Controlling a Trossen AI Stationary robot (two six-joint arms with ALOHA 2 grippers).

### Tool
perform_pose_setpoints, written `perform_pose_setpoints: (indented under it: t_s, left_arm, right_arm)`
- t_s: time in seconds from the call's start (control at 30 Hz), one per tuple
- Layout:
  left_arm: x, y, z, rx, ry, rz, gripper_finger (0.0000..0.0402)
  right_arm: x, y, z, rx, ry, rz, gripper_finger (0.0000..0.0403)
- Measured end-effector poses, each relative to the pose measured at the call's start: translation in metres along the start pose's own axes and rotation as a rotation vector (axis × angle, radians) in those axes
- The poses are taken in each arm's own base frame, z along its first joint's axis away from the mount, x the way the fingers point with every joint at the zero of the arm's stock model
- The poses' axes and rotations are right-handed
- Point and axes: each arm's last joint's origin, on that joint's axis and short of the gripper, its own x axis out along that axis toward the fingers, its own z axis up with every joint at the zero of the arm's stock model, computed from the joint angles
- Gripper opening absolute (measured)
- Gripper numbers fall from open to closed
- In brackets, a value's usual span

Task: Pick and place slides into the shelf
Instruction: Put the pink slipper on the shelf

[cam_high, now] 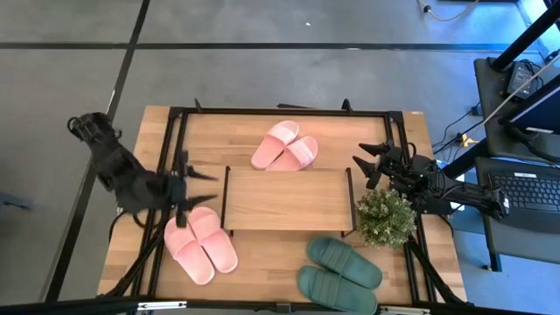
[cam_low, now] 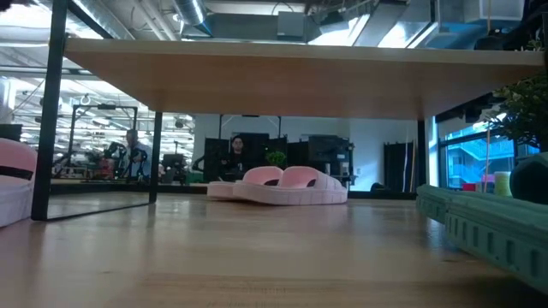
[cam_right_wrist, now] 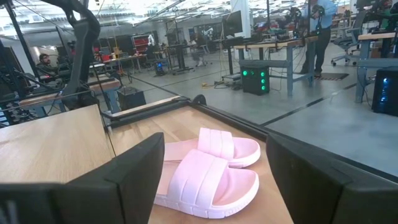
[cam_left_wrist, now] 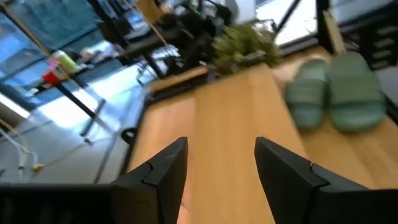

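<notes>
The shelf (cam_high: 284, 199) stands mid-table, its light wooden board on thin black legs. One pink pair (cam_high: 284, 146) lies beyond it toward the far edge and shows in the right wrist view (cam_right_wrist: 211, 168) and the low view (cam_low: 282, 186). A second pink pair (cam_high: 201, 245) lies near the shelf's left end. The green pair (cam_high: 339, 273) lies at the near right and shows in the left wrist view (cam_left_wrist: 339, 93). My left gripper (cam_high: 210, 189) hovers open at the shelf's left end, above that pink pair's far end. My right gripper (cam_high: 360, 164) is open at the shelf's far right corner, pointing at the far pink pair.
A small potted plant (cam_high: 385, 217) stands at the shelf's right end, just near my right gripper. The table's black frame rails (cam_high: 289, 111) run along its edges. Bare wood shows under the shelf board (cam_low: 257, 248) and between the two near pairs.
</notes>
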Motion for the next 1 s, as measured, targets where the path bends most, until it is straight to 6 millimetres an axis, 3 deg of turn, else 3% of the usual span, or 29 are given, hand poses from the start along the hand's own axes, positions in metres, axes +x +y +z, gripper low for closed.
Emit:
perform_pose_setpoints:
  t_s: [0.57, 1.0]
  left_arm:
    - [-0.006, -0.124, 0.000, -0.014, 0.041, -0.139, 0.0137]
    - [0.014, -0.191, -0.028, -0.013, 0.128, -0.117, 0.0107]
  right_arm:
    - [0.000, 0.000, 0.000, 0.028, -0.001, 0.000, 0.0282]
    - [0.000, 0.000, 0.000, 0.053, 0.000, 0.000, 0.0282]
